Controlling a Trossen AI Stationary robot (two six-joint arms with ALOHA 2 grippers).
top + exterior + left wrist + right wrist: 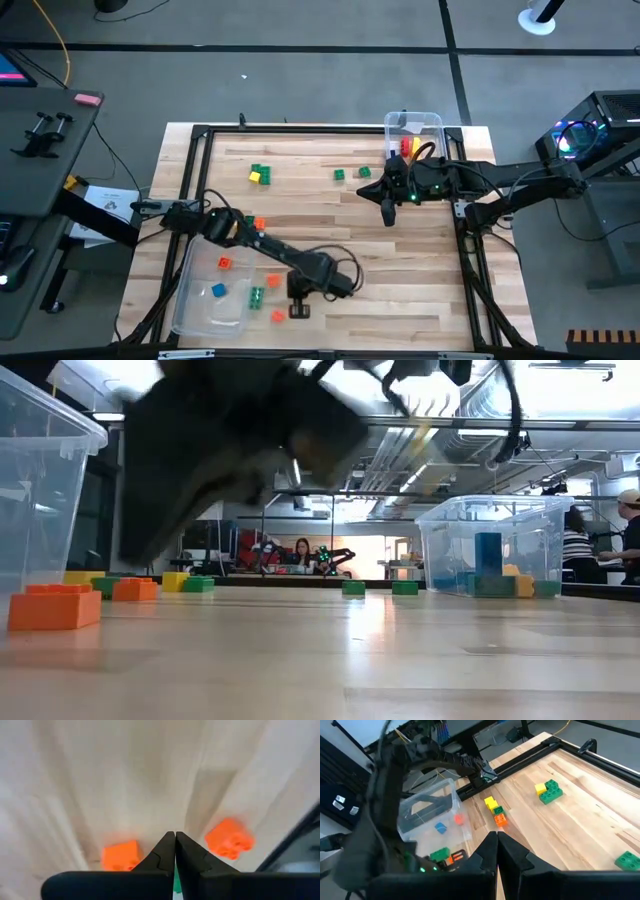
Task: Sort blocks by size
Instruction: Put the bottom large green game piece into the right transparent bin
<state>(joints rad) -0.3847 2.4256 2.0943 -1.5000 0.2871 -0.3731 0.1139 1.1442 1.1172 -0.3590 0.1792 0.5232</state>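
Left tool (175, 845) clenched empty betw. two orange blocks (121, 856); only wrist cam shows it.

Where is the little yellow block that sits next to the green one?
In the high view, the yellow block sits on the table's far left part, touching the green block, beyond the left arm.

words: none can be read
numbers: none can be read
signs: none can be read
blocks (259, 175): no letters show on them
bins (208, 295): clear, with no label that can be read
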